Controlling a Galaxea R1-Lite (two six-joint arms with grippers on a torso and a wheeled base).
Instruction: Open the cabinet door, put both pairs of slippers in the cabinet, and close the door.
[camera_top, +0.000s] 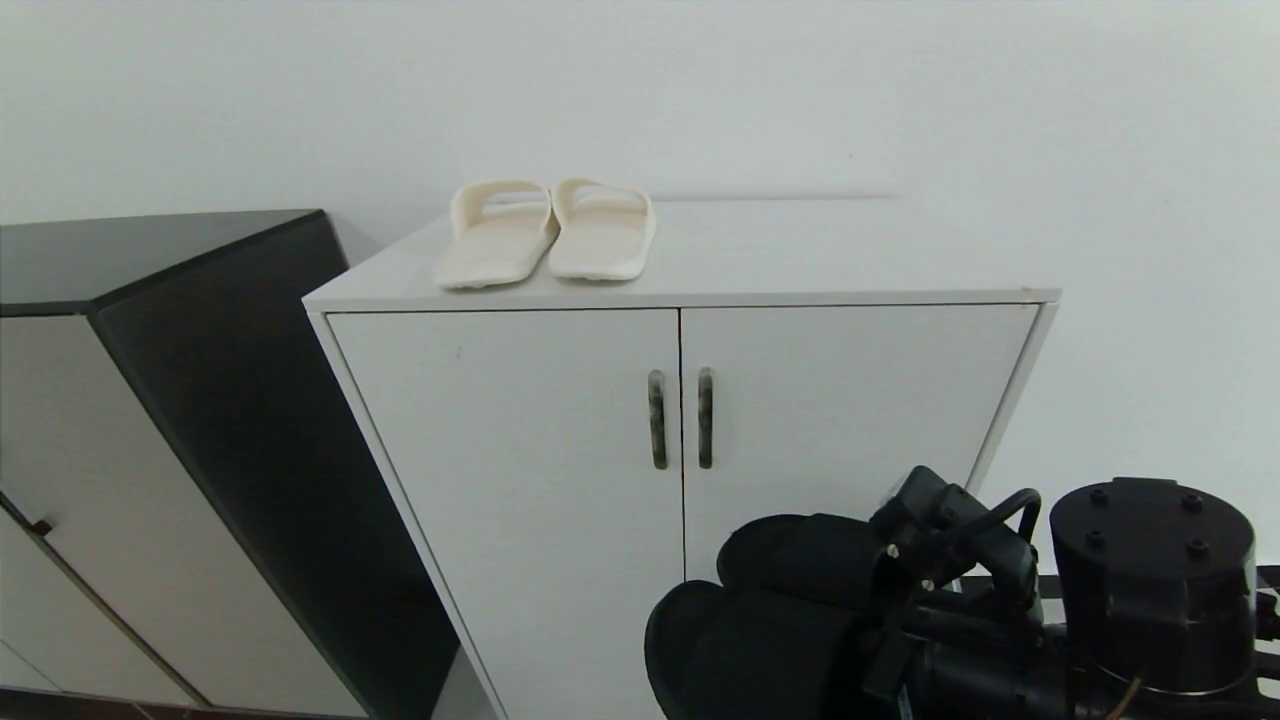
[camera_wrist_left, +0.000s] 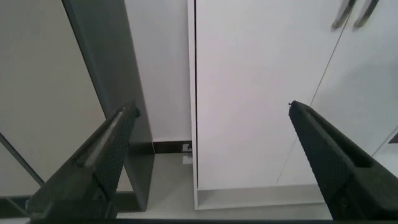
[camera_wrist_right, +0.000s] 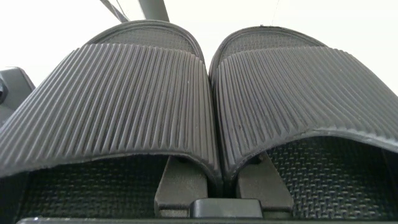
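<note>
A white two-door cabinet (camera_top: 500, 450) stands against the wall with both doors shut; its two dark handles (camera_top: 681, 418) meet at the middle. A beige pair of slippers (camera_top: 548, 232) lies on its top, left of centre. The black pair of slippers (camera_top: 780, 600) hangs low in front of the right door, with my right gripper (camera_top: 900, 590) shut on it. In the right wrist view its fingers (camera_wrist_right: 180, 186) pinch the inner edges of the two ribbed black slippers (camera_wrist_right: 124, 93) together. My left gripper (camera_wrist_left: 212, 111) is open and empty, facing the lower part of the left door (camera_wrist_left: 255, 93).
A black and grey cabinet (camera_top: 150, 400) stands close on the left, with a narrow gap (camera_wrist_left: 161, 93) between it and the white one. The white wall (camera_top: 900, 100) lies behind. Pale floor (camera_wrist_left: 168, 186) lies below the gap.
</note>
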